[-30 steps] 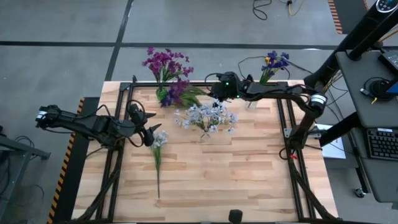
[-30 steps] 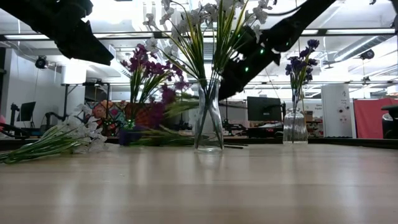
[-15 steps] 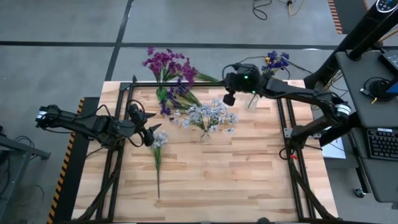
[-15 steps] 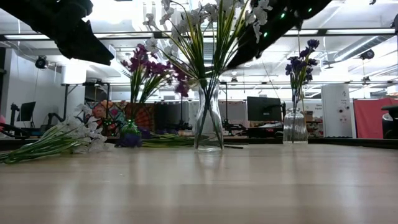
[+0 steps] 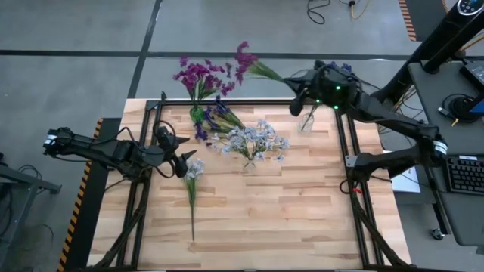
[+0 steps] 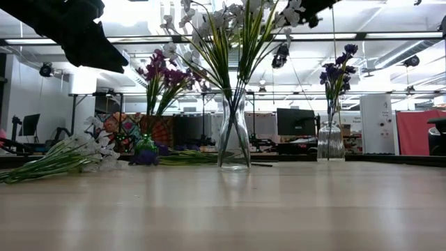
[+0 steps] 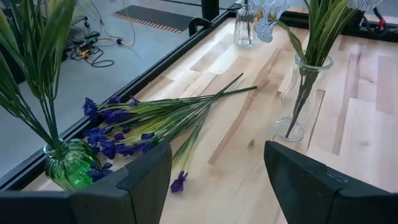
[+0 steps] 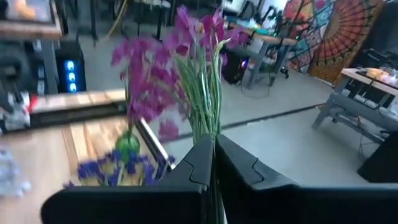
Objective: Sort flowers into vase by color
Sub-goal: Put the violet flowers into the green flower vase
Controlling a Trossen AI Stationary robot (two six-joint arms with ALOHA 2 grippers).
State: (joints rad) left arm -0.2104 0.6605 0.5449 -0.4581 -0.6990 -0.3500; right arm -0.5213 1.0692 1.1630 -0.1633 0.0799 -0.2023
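Magenta blossoms top the spray (image 5: 253,64) that the right gripper (image 5: 296,81) holds clenched by its green stem, lifted beyond the far edge of the table (image 5: 302,211) — the bloom points toward the far-left corner, where a green vase (image 5: 197,113) already carries a bunch of magenta flowers (image 5: 198,75). In the right wrist view the two dark fingers (image 8: 249,171) are pressed together around the stems, with the magenta cluster (image 8: 199,37) rising just past them.

Just beside the green vase, near the far edge, a blue-violet spray (image 5: 215,117) lies flat on the wood; the left wrist view shows its stems (image 7: 186,112) fanning across the boards toward a clear glass vase (image 5: 249,162). That vase stands near the middle of the far half and holds the pale white-lavender flowers (image 5: 253,140). A second clear vase (image 5: 306,121), near the far-right corner, holds a few blue-violet stems (image 5: 336,73).

One pale spray (image 5: 192,181) lies on the left half of the table, stem toward the near edge. The left gripper (image 5: 184,162) hangs just beside its blossom end — fingers (image 7: 311,180) spread apart, grasping nothing.
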